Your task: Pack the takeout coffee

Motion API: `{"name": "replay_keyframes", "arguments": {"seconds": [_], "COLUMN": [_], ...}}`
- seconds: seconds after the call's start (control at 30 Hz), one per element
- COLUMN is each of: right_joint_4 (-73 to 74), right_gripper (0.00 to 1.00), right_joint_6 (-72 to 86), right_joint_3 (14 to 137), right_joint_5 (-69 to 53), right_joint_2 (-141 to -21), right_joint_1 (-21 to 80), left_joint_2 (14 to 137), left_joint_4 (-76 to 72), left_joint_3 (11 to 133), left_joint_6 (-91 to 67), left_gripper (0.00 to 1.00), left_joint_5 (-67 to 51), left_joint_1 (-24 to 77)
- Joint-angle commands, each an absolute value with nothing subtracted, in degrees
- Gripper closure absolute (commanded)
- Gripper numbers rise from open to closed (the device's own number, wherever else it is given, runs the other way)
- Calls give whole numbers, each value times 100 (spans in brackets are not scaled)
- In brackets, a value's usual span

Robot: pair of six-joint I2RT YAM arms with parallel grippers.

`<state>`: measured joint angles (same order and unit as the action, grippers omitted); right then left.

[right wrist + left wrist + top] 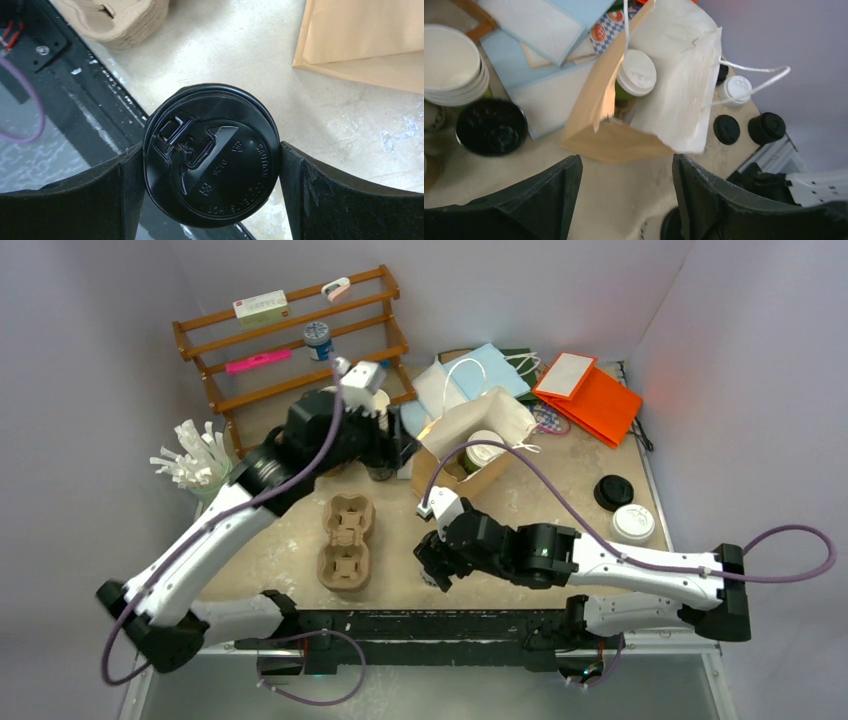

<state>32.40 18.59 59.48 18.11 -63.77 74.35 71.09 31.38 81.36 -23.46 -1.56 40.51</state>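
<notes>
Far of centre: bag, upright, mouth open, kraft outside, white inside, white cord handles. Inside it: bagged cup, upright, white lid up, close to the kraft wall. Just left of the bag, high above the tabletop: left gripper, fingers well apart, nothing between them, touching neither bag nor cup. Also left of the bag: open black cup, with a stack of white cups just beside it. Far of the bag: blue envelopes, flat on the table.

Near of centre, at the table's near edge: right gripper, spread wide, one finger on either side of the black-lidded cup. Lid rim close against both fingers. Impossible to tell whether clamped or merely flanked, or whether lifted off the table. Cup body hidden under the lid. Bag's near corner just far-right of this cup, apart from it.

Left of the right gripper: tray of brown pulp, lying flat. Near the right edge: right cup, white lid on, and a black lid just far-left of it. Far right: orange bags. Left edge: white sticks, bunched upright
</notes>
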Motion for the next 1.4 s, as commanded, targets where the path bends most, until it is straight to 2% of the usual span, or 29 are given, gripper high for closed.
{"name": "replay_keyframes", "arguments": {"seconds": [0.0, 0.23, 0.43, 0.67, 0.93, 1.37], "right_joint_4": [2147, 1394, 1239, 1159, 1236, 1292], "right_gripper": [23, 21, 18, 16, 16, 14], "right_joint_6": [1973, 1831, 1653, 1706, 1822, 1969], "right_joint_3": [5471, 4629, 4576, 4548, 4583, 4737], "right_joint_5": [2857, 2963, 3127, 3121, 3172, 3302], "right_joint_2": [-6347, -6422, -6650, -6805, -7049, -7218], "right_joint_1": [7631, 7664, 7664, 7703, 7799, 7849], "left_joint_2": [5970, 4648, 4686, 4855, 5408, 6509], "left_joint_4": [3724, 2982, 2027, 1081, 89, 624], "left_joint_3": [7100, 5178, 4105, 3417, 3000, 3595], "left_joint_6": [-3706, -4795, -4944, -5016, -5151, -4274], "left_gripper": [31, 31, 30, 29, 28, 30], "left_joint_5": [-365, -1600, -2659, -2871, -3089, -2945], "left_joint_1": [4034, 4034, 4034, 4035, 4034, 4035]}}
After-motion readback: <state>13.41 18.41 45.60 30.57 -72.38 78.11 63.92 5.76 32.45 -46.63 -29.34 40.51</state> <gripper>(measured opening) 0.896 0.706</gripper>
